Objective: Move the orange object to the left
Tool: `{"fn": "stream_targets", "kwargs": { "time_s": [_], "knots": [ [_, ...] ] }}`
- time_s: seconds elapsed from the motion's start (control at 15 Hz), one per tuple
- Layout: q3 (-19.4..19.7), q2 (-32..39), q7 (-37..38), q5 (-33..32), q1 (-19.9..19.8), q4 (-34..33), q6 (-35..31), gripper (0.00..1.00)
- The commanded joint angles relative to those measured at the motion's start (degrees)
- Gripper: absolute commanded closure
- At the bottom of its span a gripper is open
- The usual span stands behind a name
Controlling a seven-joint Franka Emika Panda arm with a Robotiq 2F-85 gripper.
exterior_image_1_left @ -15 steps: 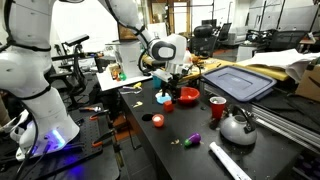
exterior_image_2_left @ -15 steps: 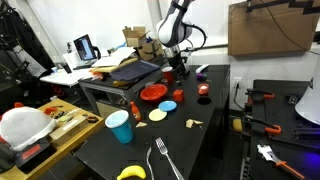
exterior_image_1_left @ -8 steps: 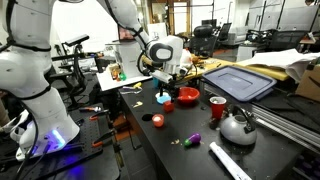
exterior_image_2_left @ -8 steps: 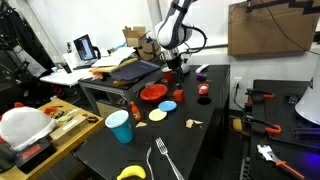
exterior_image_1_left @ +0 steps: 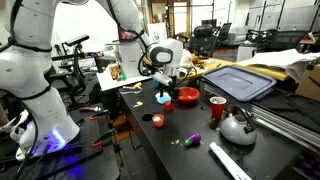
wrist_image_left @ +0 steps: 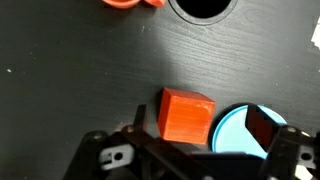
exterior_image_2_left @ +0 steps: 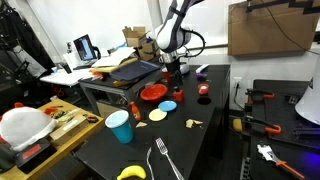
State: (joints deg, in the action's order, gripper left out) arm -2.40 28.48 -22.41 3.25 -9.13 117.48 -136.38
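Note:
The orange object [wrist_image_left: 186, 115] is a small red-orange cube on the black table, touching a flat blue disc [wrist_image_left: 238, 128]. In the wrist view my gripper [wrist_image_left: 200, 128] is open above it, with one dark finger left of the cube and the other over the disc's right side. It holds nothing. In the exterior views the gripper [exterior_image_1_left: 166, 86] [exterior_image_2_left: 175, 76] hangs low over the table's middle, just above the cube [exterior_image_1_left: 168, 105] [exterior_image_2_left: 180, 95] and the blue disc [exterior_image_1_left: 162, 98] [exterior_image_2_left: 169, 104].
A red bowl [exterior_image_1_left: 187, 96] and a red cup [exterior_image_1_left: 217, 107] stand close by. A round orange piece [exterior_image_1_left: 157, 120], a kettle [exterior_image_1_left: 237, 126], a blue cup [exterior_image_2_left: 120, 126], a yellow disc [exterior_image_2_left: 157, 115], a fork [exterior_image_2_left: 165, 160] and a banana [exterior_image_2_left: 130, 172] also lie on the table.
The gripper has shifted only slightly over the cube. The cube and the other objects have not moved.

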Motion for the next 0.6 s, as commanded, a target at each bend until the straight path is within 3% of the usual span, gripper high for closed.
{"fn": "stream_targets", "kwargs": {
  "time_s": [0.0, 0.47, 0.53],
  "knots": [
    [-0.66, 2.70, -0.79, 1.32, -0.67, -1.99, -2.34, 0.00],
    [-0.90, 7.24, -0.69, 1.03, -1.61, -5.29, -2.80, 0.00],
    [-0.88, 7.59, -0.54, 0.96, -1.64, -5.49, -2.89, 0.09]
  ]
}}
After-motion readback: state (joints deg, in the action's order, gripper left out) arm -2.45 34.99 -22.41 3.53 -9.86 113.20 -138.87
